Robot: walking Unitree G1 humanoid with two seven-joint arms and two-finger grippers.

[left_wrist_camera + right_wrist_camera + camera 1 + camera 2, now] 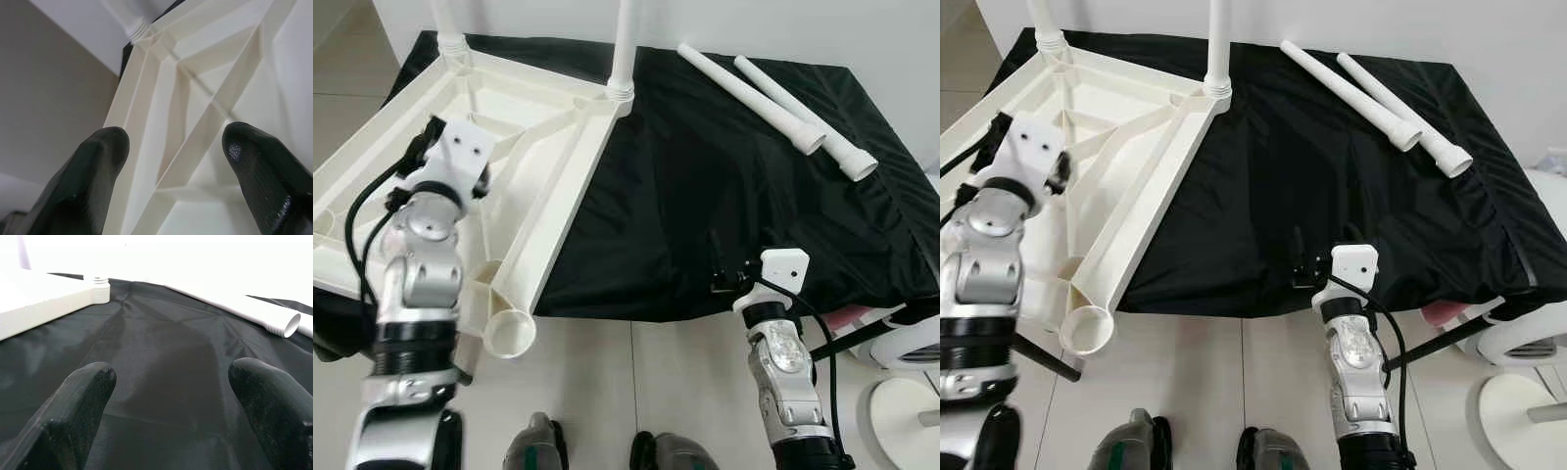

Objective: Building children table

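Observation:
The white plastic tabletop [543, 147] lies upside down on the left of a black cloth [724, 196]. Two white legs stand screwed into its far corners, one at the left [448, 24] and one at the right [625, 44]. Its near corner socket [510, 334] is empty and juts past the cloth's front edge. Two loose legs [749, 93] [808, 108] lie side by side at the back right. My left gripper [171, 147] hovers open over the tabletop's ribbed underside. My right gripper [171, 382] is open and low at the cloth's front edge, holding nothing.
A white wall runs behind the cloth-covered surface. A white round-based stand [911, 392] and something pink [862, 318] sit on the floor at the right. My feet [538, 446] are on the tiles just below the front edge. A black rod [1048, 360] pokes out under the tabletop.

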